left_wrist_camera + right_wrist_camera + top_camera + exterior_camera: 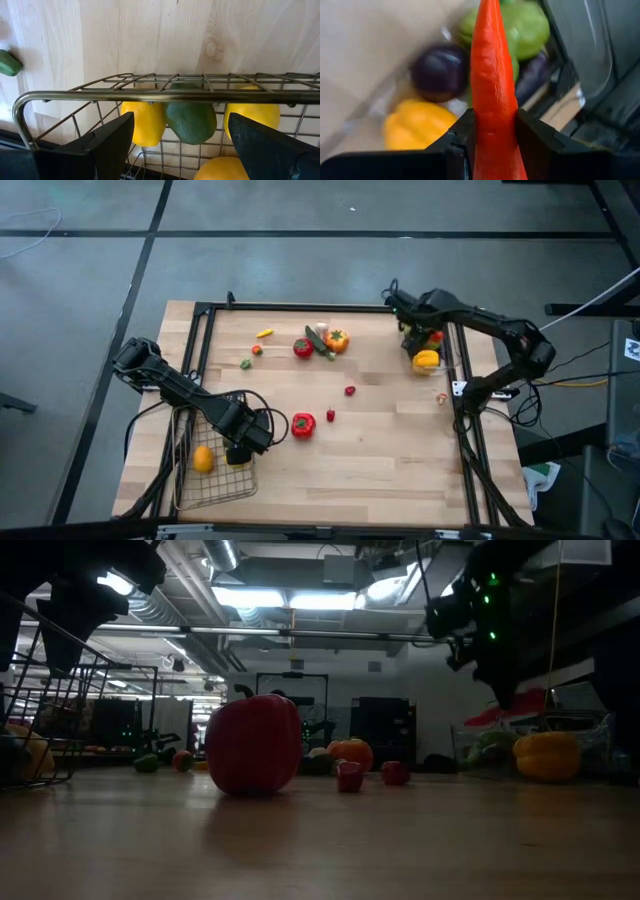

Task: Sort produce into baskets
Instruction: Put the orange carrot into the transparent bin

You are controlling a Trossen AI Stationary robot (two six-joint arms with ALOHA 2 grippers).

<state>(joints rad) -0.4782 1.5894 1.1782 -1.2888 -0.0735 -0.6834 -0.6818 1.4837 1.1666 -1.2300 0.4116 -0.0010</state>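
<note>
Clamped between the two dark fingers of the right pincer (pixel 492 135), a long red-orange carrot (pixel 492 85) fills the right wrist view. Beneath it a yellow pepper (pixel 417 125), a round purple eggplant (pixel 439 71) and a green piece (pixel 527 25) are seen lying in the clear plastic bin (pixel 580 45). In the high view this pincer (pixel 418 330) is held over the bin (pixel 428 355) at the right edge of the tabletop (pixel 400 450).

The left pincer (pixel 240 448) is held over the wire-mesh basket (pixel 215 485) at the front left corner, its fingers (pixel 110 142) spread apart with nothing between them. Yellow lemons (pixel 145 122) and a green piece (pixel 191 117) are seen inside the basket's grid (pixel 150 95).

A large red pepper (pixel 302 424) stands just beside the left pincer, with two tiny red pieces (pixel 330 415) farther toward the middle. Near the far edge, a red tomato (pixel 303 348), a dark green cucumber (pixel 318 342) and an orange tomato (pixel 337 340) are clustered, touching or nearly so; a small yellow piece (pixel 264 333) lies to their left.
</note>
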